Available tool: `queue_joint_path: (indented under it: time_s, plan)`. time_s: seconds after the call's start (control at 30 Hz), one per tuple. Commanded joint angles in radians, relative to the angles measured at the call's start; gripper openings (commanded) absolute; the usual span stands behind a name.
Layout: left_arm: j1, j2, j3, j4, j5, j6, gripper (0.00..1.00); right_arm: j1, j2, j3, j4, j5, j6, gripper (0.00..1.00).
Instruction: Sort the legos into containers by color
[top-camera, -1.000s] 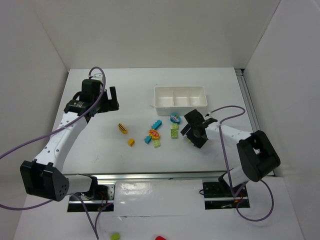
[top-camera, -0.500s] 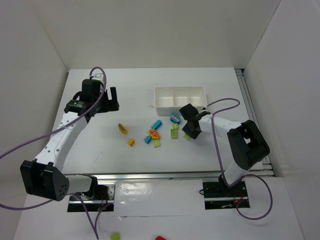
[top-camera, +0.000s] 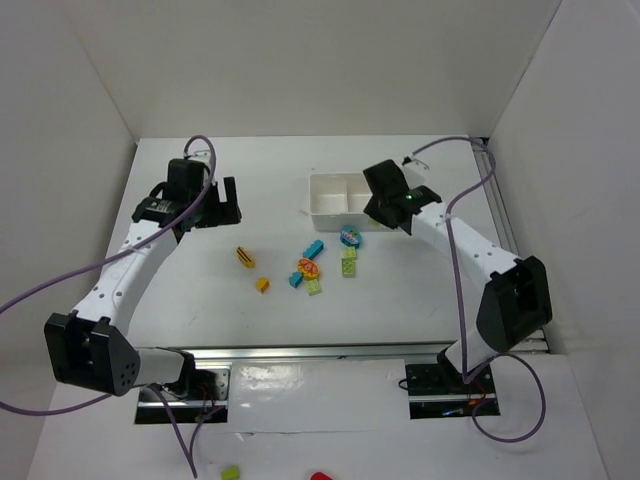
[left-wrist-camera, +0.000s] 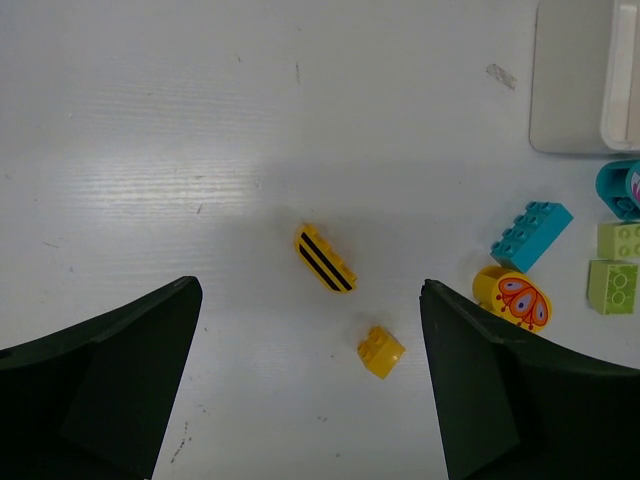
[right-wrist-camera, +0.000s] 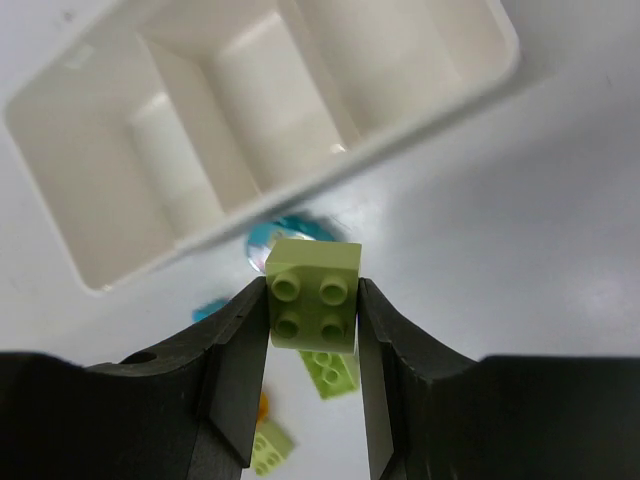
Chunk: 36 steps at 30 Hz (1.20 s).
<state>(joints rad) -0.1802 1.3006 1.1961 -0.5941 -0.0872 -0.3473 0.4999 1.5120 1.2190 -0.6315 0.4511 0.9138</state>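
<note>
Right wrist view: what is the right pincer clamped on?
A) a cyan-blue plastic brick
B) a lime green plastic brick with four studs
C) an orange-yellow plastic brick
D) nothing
B: the right pincer is shut on a small lime green four-stud plastic brick, its fingers pressed against the brick's two sides, with the white three-compartment plastic tray just beyond it.

There are a lime-green brick (right-wrist-camera: 313, 296), a cyan brick (left-wrist-camera: 531, 233), a black-striped yellow brick (left-wrist-camera: 325, 258) and a white tray (right-wrist-camera: 255, 110).

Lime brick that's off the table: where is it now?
Right wrist view, centre: the lime brick is clamped between the right gripper fingers, off the table, near the white tray long wall.
</note>
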Motion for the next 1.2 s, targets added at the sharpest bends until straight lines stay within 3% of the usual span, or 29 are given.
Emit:
queue_joint_path:
  time_s: [0.0, 0.27, 0.43, 0.5, 0.53, 0.57, 0.63, 0.83, 0.93, 1.03, 1.17]
  plan:
    - [-0.002, 0.016, 0.043, -0.010, 0.027, -0.019, 1.00, -0.024, 0.112, 0.166, 0.045, 0.031, -0.174, 0.40]
    - [-0.002, 0.014, 0.072, -0.047, -0.008, -0.019, 1.00, -0.103, 0.408, 0.437, 0.105, 0.001, -0.279, 0.42]
    - [-0.002, 0.014, 0.083, -0.067, -0.008, -0.019, 1.00, -0.115, 0.468, 0.502, 0.127, -0.009, -0.297, 0.46]
    - [-0.002, 0.023, 0.083, -0.067, -0.008, -0.019, 1.00, -0.115, 0.479, 0.502, 0.136, -0.022, -0.297, 0.53]
    - [-0.002, 0.023, 0.083, -0.067, -0.008, -0.019, 1.00, -0.115, 0.479, 0.502, 0.136, -0.022, -0.297, 0.69]
    - [-0.002, 0.023, 0.083, -0.067, 0.001, -0.019, 1.00, -0.115, 0.479, 0.502, 0.136, -0.032, -0.297, 0.77]
    - [-0.002, 0.034, 0.092, -0.067, 0.001, -0.028, 1.00, -0.115, 0.470, 0.511, 0.127, -0.032, -0.309, 0.80]
    - [-0.002, 0.034, 0.112, -0.076, 0.001, -0.028, 1.00, -0.078, 0.248, 0.346, 0.159, -0.034, -0.378, 0.80]
    - [-0.002, 0.034, 0.112, -0.085, 0.001, -0.028, 1.00, -0.023, 0.095, 0.130, 0.211, -0.119, -0.411, 0.80]
    - [-0.002, 0.043, 0.112, -0.085, 0.001, -0.028, 1.00, 0.043, 0.002, -0.071, 0.251, -0.202, -0.411, 1.00]
    - [-0.002, 0.052, 0.112, -0.085, 0.010, -0.038, 1.00, 0.130, -0.016, -0.219, 0.276, -0.239, -0.401, 1.00]
